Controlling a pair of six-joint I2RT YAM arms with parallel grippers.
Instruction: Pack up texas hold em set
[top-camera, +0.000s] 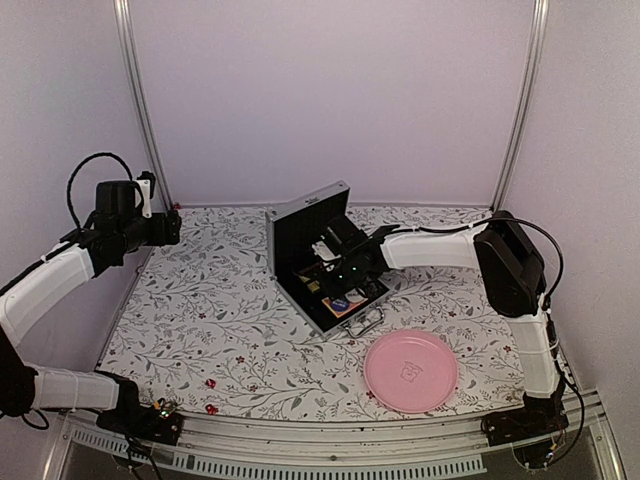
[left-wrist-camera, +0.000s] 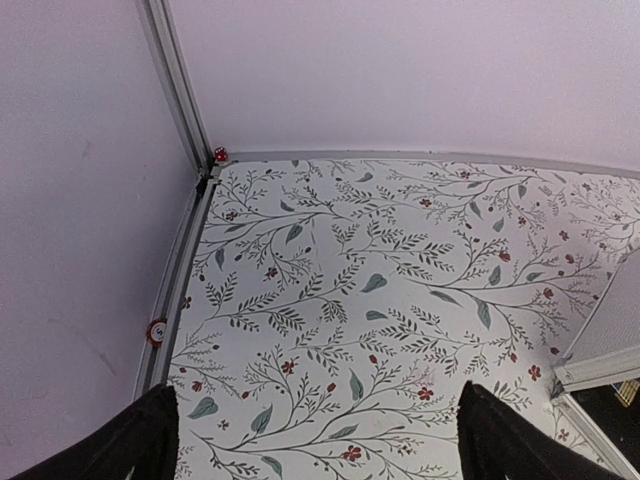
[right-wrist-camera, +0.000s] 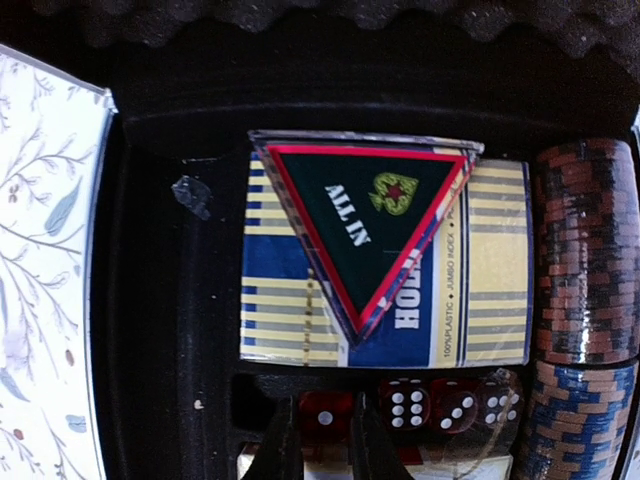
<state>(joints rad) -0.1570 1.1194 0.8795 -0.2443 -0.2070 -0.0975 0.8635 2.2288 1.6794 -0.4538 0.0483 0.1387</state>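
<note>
Silver case (top-camera: 312, 255) open mid-surface (top-camera: 200, 310); card deck (right-wrist-camera: 385, 260), chips (right-wrist-camera: 585, 250), red dice (right-wrist-camera: 405, 405) lie inside. Right claw (right-wrist-camera: 325, 455) hangs over dice slot, gap narrow; can't tell if pinching anything. Left claw (left-wrist-camera: 320, 440) wide, empty, far left. I judge dice-loading step. Next: fetch 1 stray die (left-wrist-camera: 220, 154) from corner.

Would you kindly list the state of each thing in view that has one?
briefcase: open, lid raised.
card deck: lying in the briefcase, under the ALL IN triangle.
dice: sitting in their compartment.
chips: stacked in the briefcase.
pink plate: empty, flat on the table.
left gripper: open, empty.
right gripper: inside the briefcase, jaws unclear.
loose die: outside the briefcase, at the table corner.
</note>
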